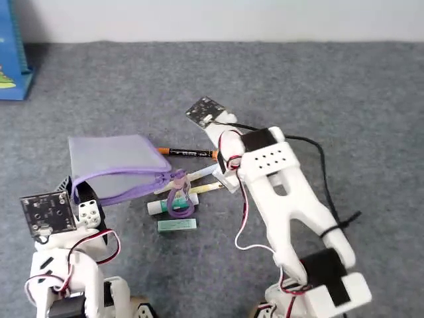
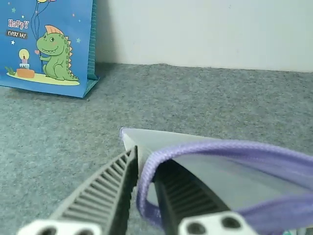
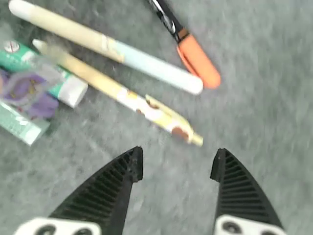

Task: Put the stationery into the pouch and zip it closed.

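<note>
With the edge of the pouch (image 1: 112, 159) pinched by the left end effector (image 2: 145, 164), the open right end effector (image 3: 177, 154) is best lowered astride the yellow pen (image 3: 117, 92) near the frame centre.

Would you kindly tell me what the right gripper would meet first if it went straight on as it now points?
Most likely the yellow patterned pen, whose clip end lies just ahead of the open right gripper. Depth is unclear, so it might touch the grey carpet just short of it instead.

Left gripper (image 2: 145, 161) clamped, right gripper (image 3: 178, 154) spread (pointing down).
</note>
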Tool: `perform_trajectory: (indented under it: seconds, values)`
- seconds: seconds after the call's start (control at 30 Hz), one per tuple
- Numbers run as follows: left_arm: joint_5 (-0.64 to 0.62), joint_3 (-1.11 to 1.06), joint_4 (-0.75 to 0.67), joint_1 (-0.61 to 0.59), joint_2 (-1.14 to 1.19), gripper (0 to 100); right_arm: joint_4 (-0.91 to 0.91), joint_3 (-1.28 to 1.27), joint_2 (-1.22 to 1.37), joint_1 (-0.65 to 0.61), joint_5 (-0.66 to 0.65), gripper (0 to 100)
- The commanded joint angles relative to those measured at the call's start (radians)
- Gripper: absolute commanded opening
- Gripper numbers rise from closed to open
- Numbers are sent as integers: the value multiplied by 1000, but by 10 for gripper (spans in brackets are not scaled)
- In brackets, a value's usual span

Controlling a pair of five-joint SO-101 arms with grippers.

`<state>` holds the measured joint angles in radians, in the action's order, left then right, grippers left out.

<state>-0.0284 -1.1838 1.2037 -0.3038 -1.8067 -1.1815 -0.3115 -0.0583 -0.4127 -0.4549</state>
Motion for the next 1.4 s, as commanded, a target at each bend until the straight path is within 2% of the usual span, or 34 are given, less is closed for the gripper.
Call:
perform_trajectory:
  seconds: [0.0, 0.13, 0.43, 0.63, 0.77, 0.87, 0.97, 1.37]
  values:
    - [14, 58, 2, -8, -6, 37, 107, 61, 38, -35, -37, 225]
    - [14, 42, 0, -8, -6, 36, 193, 132, 137, -51, -32, 224]
    - [9, 24, 0, -8, -8, 34, 191, 433, 510, -45, -29, 223]
    - [9, 19, 2, -8, -8, 34, 191, 537, 668, -12, -29, 197]
    - [9, 19, 3, -8, -8, 34, 191, 588, 717, 50, -31, 9]
    - [9, 18, 3, -8, -8, 34, 177, 591, 720, 111, -34, 39]
    - [9, 18, 3, -8, -8, 34, 110, 592, 719, 162, -38, 7]
    - [12, 4, 2, -9, -8, 35, -189, 592, 607, 458, -261, 8]
